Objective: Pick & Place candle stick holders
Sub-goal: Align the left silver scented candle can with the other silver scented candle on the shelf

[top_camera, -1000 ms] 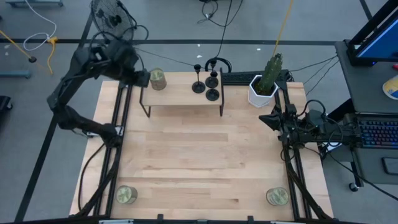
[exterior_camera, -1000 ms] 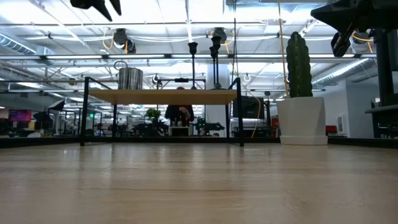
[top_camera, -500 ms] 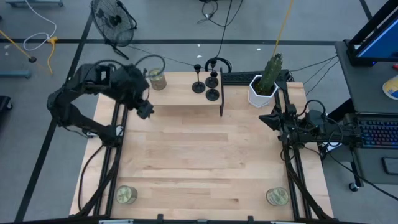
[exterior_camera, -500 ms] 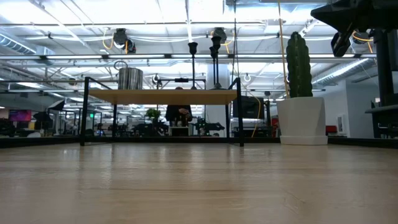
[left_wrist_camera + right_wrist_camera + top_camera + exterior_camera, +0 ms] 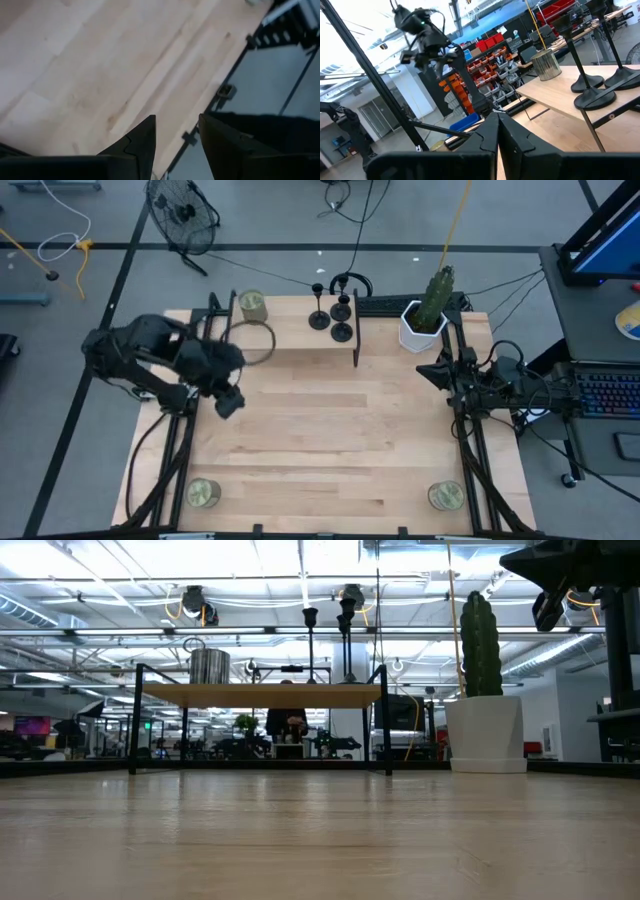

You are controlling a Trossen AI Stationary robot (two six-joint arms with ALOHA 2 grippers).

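Note:
Three black candle stick holders (image 5: 318,307) (image 5: 342,308) (image 5: 342,331) stand on their round bases on the right part of a low wooden shelf (image 5: 290,342) at the table's far side. They also show in the low view (image 5: 345,610) and the right wrist view (image 5: 592,85). My left gripper (image 5: 228,402) hangs over the table's left part, nearer than the shelf, open and empty; it also shows in the left wrist view (image 5: 176,125). My right gripper (image 5: 432,369) waits at the table's right edge, shut and empty (image 5: 498,120).
A glass jar candle (image 5: 252,306) stands on the shelf's left end. Two more jars stand at the near left (image 5: 203,493) and near right (image 5: 446,496) corners. A potted cactus (image 5: 428,315) stands at the far right. The table's middle (image 5: 330,430) is bare wood.
My left gripper has gone from beside the jar at the shelf's left end toward the table's near edge, out over the table's left part, and has left the low view. The holders and jars have stayed where they were.

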